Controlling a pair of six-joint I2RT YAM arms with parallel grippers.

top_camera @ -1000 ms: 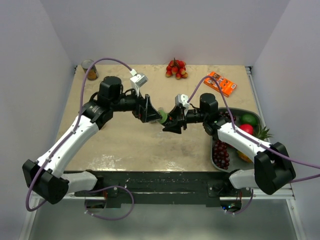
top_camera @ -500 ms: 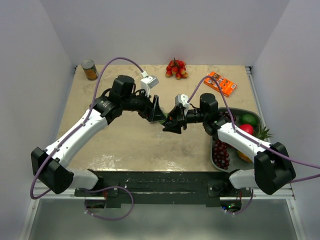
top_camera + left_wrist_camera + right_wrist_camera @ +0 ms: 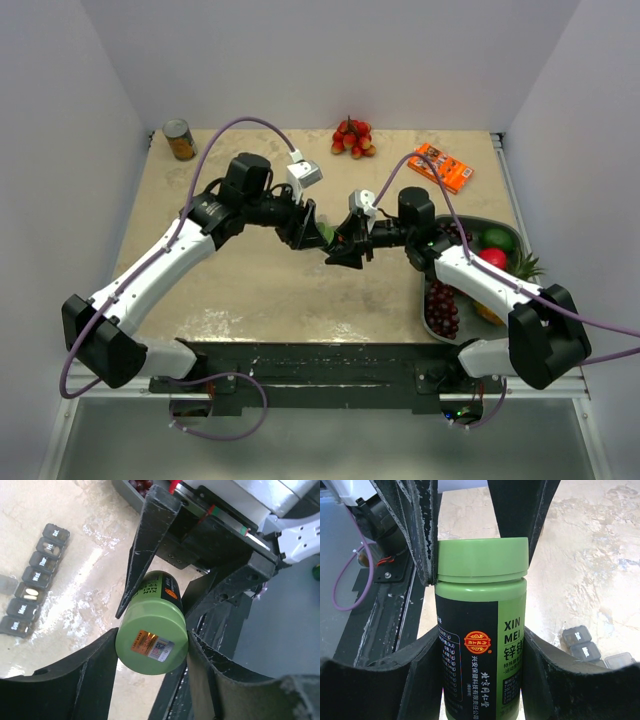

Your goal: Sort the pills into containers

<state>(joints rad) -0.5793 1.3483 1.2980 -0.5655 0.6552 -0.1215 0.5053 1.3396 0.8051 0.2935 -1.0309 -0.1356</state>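
A small green bottle (image 3: 322, 232) with a green cap is held in the air between both grippers. My right gripper (image 3: 481, 635) is shut on the bottle's body (image 3: 480, 665). My left gripper (image 3: 152, 639) is shut on its cap (image 3: 151, 641), and its fingers (image 3: 425, 535) flank the cap (image 3: 482, 557) in the right wrist view. From above, the left gripper (image 3: 310, 229) and the right gripper (image 3: 336, 244) meet at the table's middle. The dark-grey pill containers strip (image 3: 32, 580) lies on the table below; some compartments (image 3: 584, 647) show in the right wrist view. It is hidden from above.
An orange-labelled tin can (image 3: 180, 139) stands at the back left. A cluster of red fruit (image 3: 352, 137) and an orange packet (image 3: 440, 167) lie at the back. A grey tray (image 3: 478, 220) with grapes and other fruit sits at the right.
My left arm has shifted right and its wrist has turned at the bottle's cap. The right arm and the bottle have stayed in place.
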